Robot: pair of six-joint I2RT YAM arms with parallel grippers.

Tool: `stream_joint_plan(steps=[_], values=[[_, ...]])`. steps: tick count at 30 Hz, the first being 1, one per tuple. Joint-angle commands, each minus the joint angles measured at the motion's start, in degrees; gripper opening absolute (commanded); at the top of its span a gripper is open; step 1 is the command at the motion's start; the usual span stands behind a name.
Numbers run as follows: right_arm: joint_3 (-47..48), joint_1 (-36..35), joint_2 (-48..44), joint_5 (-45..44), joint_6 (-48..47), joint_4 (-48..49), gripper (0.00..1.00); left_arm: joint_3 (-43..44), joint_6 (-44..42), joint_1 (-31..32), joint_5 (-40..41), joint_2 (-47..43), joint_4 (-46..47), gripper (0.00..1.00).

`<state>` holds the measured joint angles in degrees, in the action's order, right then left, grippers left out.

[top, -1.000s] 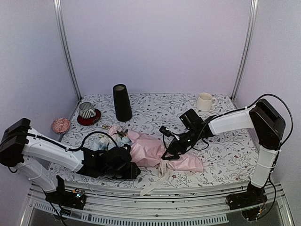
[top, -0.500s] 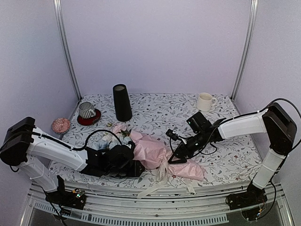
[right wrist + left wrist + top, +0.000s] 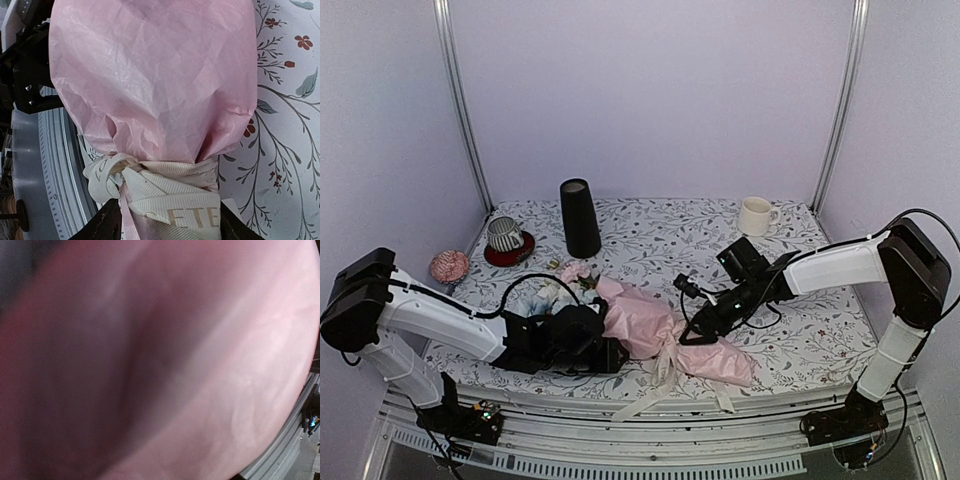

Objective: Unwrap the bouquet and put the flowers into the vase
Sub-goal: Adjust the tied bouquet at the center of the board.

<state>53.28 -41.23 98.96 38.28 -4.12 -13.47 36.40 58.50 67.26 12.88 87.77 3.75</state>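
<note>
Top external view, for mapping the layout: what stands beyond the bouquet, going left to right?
Pink ball → striped cup → vase → cream mug.

Cream mug [image 3: 755, 216] at back R of floral counter [image 3: 650, 235]; striped cup [image 3: 504, 234] on red saucer [image 3: 510, 256] back L; pink ball [image 3: 449, 266] beside it.

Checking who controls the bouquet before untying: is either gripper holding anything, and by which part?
Right gripper pinches the bouquet at its cream ribbon. Left gripper sits against the paper wrap; its grip cannot be told.
</note>
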Motion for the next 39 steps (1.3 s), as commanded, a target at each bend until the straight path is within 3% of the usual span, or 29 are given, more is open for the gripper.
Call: stream_joint_plan(steps=[1,11,17,28,39], values=[[-0.2,-0.2,-0.8,-1.9,0.7,1.3,0.56,0.6,-1.0,-0.9,-0.4,-1.8,0.7,0.5],[-0.2,0.9,-0.5,-4.3,3.3,4.0,0.32,2.5,-2.2,-0.7,-1.5,-8.5,-6.2,0.58],[-0.1,1.2,-0.4,-4.3,3.9,5.4,0.3,1.5,-1.7,-0.6,-4.1,-15.2,-8.7,0.65],[-0.6,3.2,-1.9,-4.8,6.6,5.9,0.23,4.4,-4.3,-1.2,-4.8,-26.0,-13.3,0.67],[-8.0,13.3,-10.1,-4.9,10.5,6.9,0.22,10.2,-10.3,-10.9,-6.9,-33.7,-22.9,0.68]])
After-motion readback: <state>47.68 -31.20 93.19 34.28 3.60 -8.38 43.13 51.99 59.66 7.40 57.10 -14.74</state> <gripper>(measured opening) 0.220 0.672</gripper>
